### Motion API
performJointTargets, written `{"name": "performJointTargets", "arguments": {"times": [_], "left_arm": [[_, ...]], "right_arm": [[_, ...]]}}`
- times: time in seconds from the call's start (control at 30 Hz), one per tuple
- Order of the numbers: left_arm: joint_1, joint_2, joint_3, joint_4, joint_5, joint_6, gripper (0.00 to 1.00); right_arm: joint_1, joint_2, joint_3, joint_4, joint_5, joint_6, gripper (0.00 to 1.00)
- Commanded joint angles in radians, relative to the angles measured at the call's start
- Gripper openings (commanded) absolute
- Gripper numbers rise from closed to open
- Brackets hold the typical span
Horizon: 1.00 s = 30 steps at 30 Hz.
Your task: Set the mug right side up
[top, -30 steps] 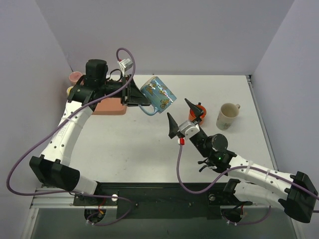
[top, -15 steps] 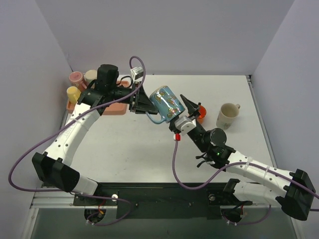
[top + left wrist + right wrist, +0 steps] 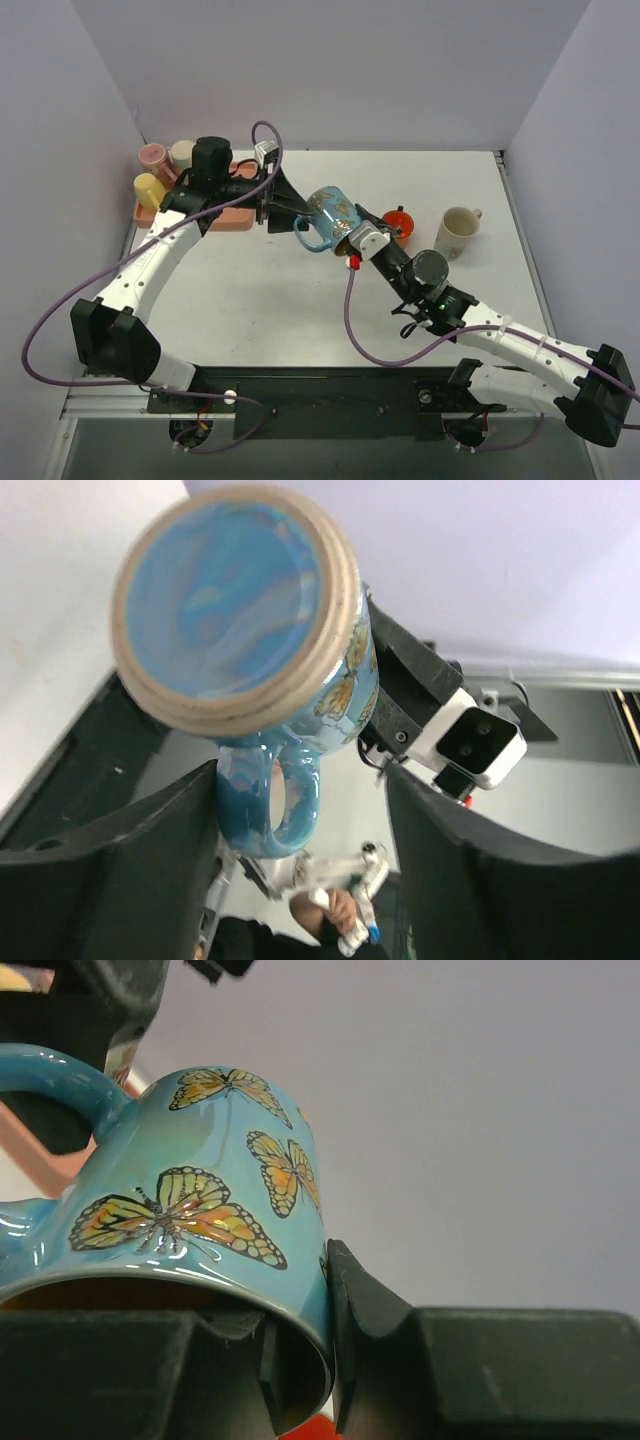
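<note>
Right claw (image 3: 300,1345) closed in since a second ago, now pinching mug (image 3: 332,212) rim | left claw (image 3: 300,780) spread, seemingly released | handover likely done; uprighting remains

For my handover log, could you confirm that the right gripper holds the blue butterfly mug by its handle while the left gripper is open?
Not by its handle: the right wrist view shows the right gripper pinching the blue butterfly mug by its rim, with the handle free. The left gripper is indeed open.
</note>
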Motion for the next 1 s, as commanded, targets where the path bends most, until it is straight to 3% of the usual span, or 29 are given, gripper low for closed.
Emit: {"name": "performJointTargets", "arguments": {"times": [0.0,0.2,0.27,0.37,0.6,0.77,0.97], "left_arm": [[0.113,0.030,0.071,-0.064,-0.109,0.159,0.79],[0.216,0.132,0.126,-0.291,-0.414,0.414,0.83],[0.242,0.146,0.131,-0.305,-0.501,0.498,0.84],[0.260,0.127,0.148,-0.312,-0.647,0.592,0.85],[0.259,-0.008,0.044,-0.180,-1.013,0.744,0.86],[0.260,-0.040,-0.004,-0.140,-1.166,0.826,0.89],[0.262,-0.011,-0.042,-0.043,-1.328,0.936,0.89]], "right_arm": [[0.000,-0.028,0.049,-0.199,0.074,0.123,0.00],[-0.078,0.079,0.070,-0.364,0.109,0.291,0.00],[-0.135,0.144,0.148,-0.479,0.100,0.456,0.00],[-0.192,0.282,0.336,-0.709,0.144,0.626,0.00],[-0.313,0.550,0.622,-0.980,0.152,1.201,0.00],[-0.354,0.717,0.832,-1.199,0.163,1.302,0.00],[-0.374,0.865,0.952,-1.302,0.170,1.332,0.00]]}}
